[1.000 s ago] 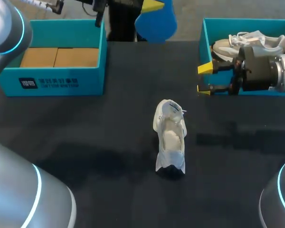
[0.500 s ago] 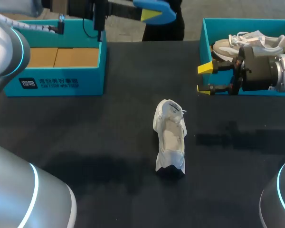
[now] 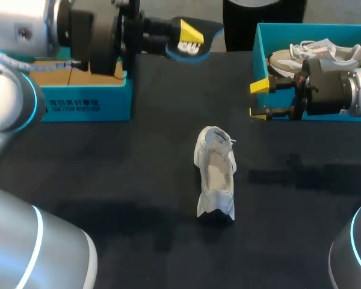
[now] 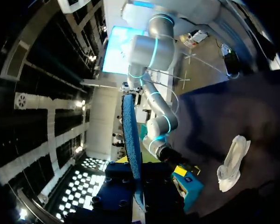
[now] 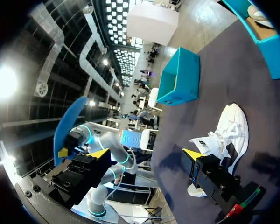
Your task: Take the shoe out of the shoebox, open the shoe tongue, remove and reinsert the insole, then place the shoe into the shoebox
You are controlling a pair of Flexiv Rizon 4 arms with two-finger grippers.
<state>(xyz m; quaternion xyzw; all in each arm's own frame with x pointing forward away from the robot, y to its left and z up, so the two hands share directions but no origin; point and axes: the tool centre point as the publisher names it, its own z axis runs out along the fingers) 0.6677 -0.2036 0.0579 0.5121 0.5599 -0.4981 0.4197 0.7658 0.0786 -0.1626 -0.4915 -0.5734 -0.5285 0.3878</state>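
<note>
While my left gripper [image 3: 189,39] clamps the flat blue insole [image 3: 209,34] at twelve o'clock, my right gripper [image 3: 259,99] spread empty, the white sneaker [image 3: 215,174] awaits refitting and boxing.

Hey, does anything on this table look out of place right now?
The blue foam insole is out of the white sneaker, pinched in the left gripper above the far edge of the black table. The sneaker sits alone mid-table.

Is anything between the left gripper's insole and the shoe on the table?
Nothing visible: only bare table lies between the left gripper, holding the insole, and the shoe. The right gripper is off to the side.
</note>
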